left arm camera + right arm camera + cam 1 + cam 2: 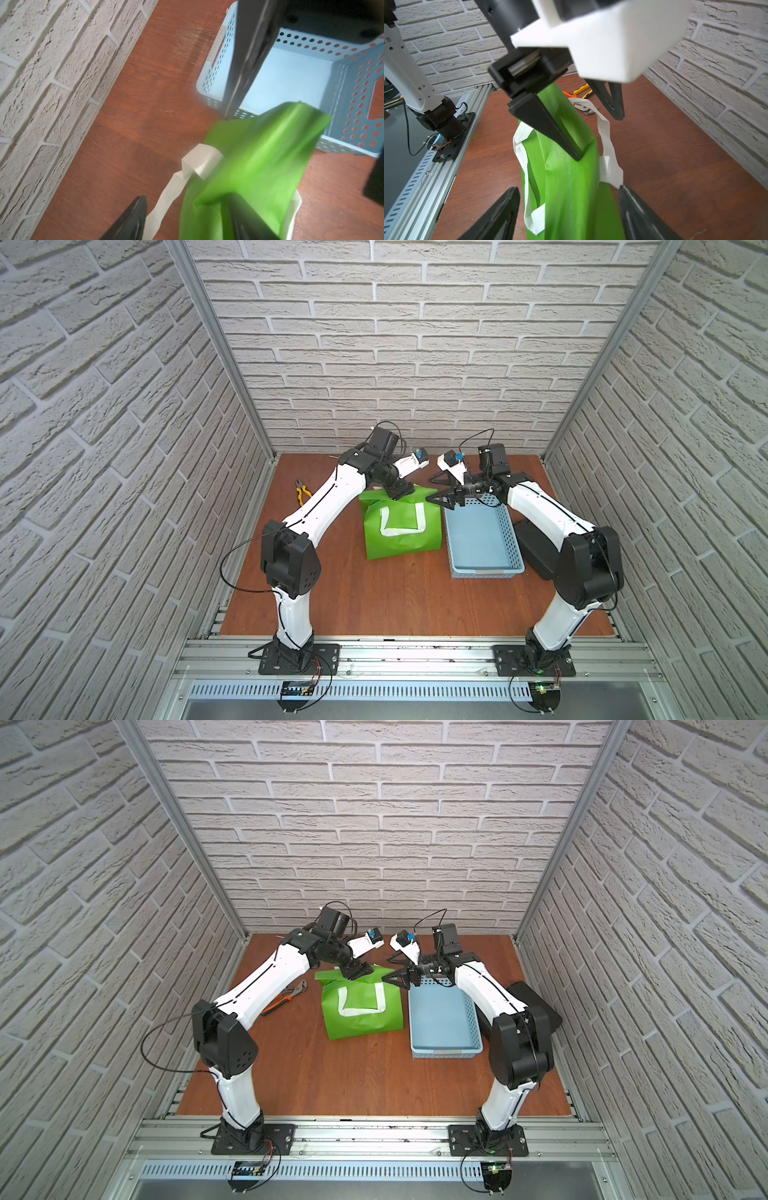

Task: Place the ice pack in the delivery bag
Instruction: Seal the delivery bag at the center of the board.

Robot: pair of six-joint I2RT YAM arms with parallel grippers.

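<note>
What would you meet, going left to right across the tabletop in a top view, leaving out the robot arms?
yellow-handled pliers → green delivery bag → light blue basket → black object, partly hidden

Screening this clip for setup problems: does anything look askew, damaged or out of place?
The delivery bag looks odd: its top is creased and folded over rather than standing open, with one finger of the left claw poking into the fold. Loose pliers lie off to its side. No ice pack shows anywhere; the basket looks empty.
</note>
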